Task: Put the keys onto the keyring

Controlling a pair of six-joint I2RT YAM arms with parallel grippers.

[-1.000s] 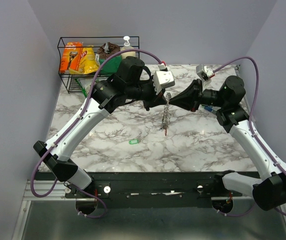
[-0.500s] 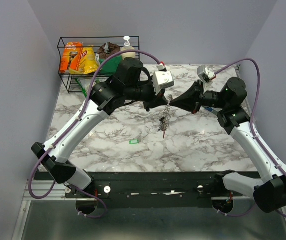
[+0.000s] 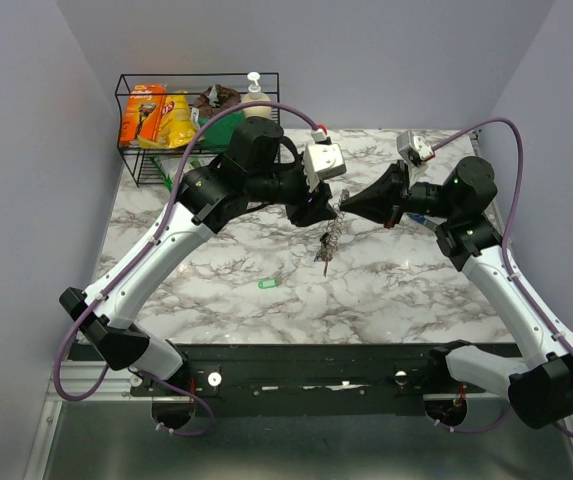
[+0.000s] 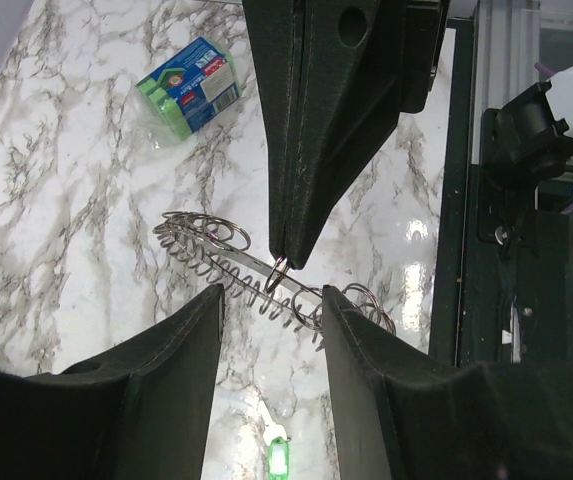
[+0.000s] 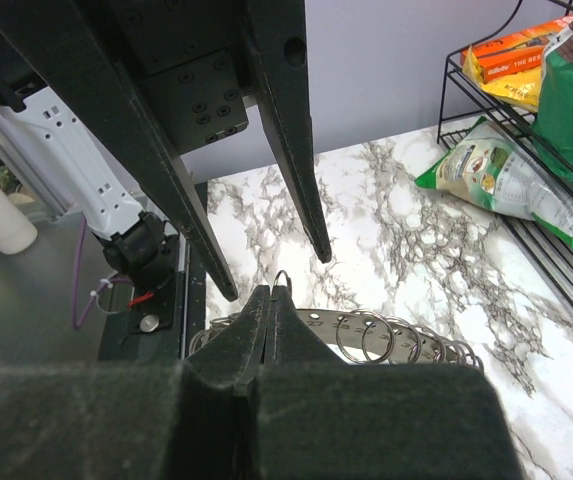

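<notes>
Keyring hanging over the middle of the table, pinched by the right claw.
The right claw's jaws are closed together on one small ring near its middle. The left claw is parted, one finger on either side. Both arms reach inward and meet at mid-table. A green key lies on open marble nearer the bases, and a wire basket sits at the far-left corner.

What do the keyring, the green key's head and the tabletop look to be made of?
Keyring: bare metal, likely steel; silvery, with bright glints on its thin wire loops. Green key head: probably plastic; saturated, translucent colour. Tabletop: marble-look, white with grey veins, glossy with reflections; real stone or laminate cannot be told.
</notes>
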